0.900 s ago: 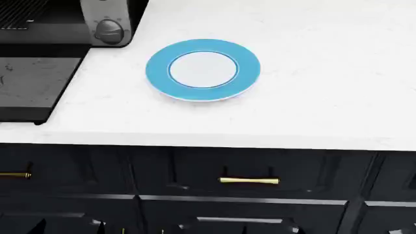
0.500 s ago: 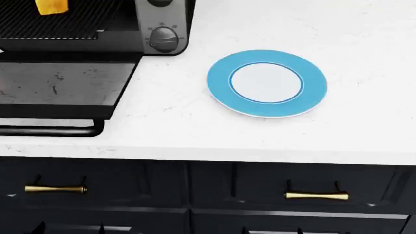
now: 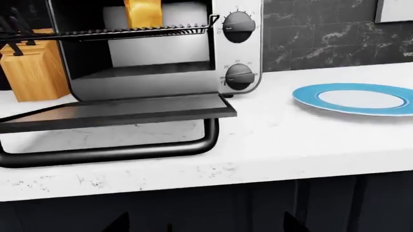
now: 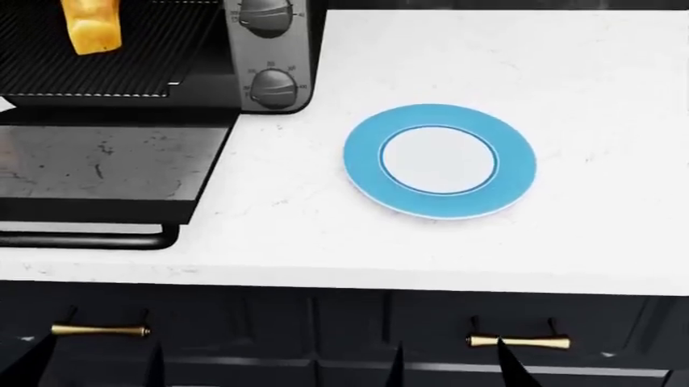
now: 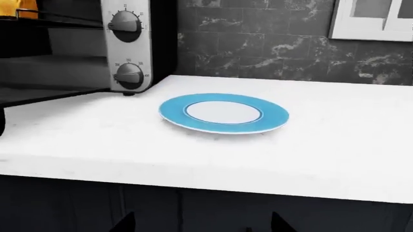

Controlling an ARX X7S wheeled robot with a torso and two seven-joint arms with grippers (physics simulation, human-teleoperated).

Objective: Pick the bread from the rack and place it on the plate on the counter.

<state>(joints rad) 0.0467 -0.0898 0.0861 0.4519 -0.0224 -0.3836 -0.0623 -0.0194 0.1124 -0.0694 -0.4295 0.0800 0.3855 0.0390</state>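
Observation:
The bread (image 4: 92, 26) stands on the black wire rack (image 4: 129, 60) inside the open toaster oven, at the head view's top left. It also shows in the left wrist view (image 3: 143, 13) on the rack (image 3: 116, 33), and as an orange corner in the right wrist view (image 5: 16, 7). The blue-rimmed plate (image 4: 362, 161) lies empty on the white counter (image 4: 603, 97), right of the oven; it also shows in the left wrist view (image 3: 310, 96) and the right wrist view (image 5: 171, 110). My left gripper (image 3: 205, 227) and right gripper (image 5: 203, 226) are open and empty, low in front of the dark cabinets, below the counter's edge.
The grey oven door (image 4: 97, 165) lies open over the counter with a black bar handle (image 3: 110, 153) in front. Two knobs (image 4: 273, 87) are on the oven's right panel. A wooden knife block (image 3: 32, 72) stands beside the oven. Brass handles (image 4: 519, 343) are on the cabinets.
The head view has shifted: the plate now sits further right and lower in the picture, and the rack with the bread has come into view. Dark fingertips now show at the bottom edge.

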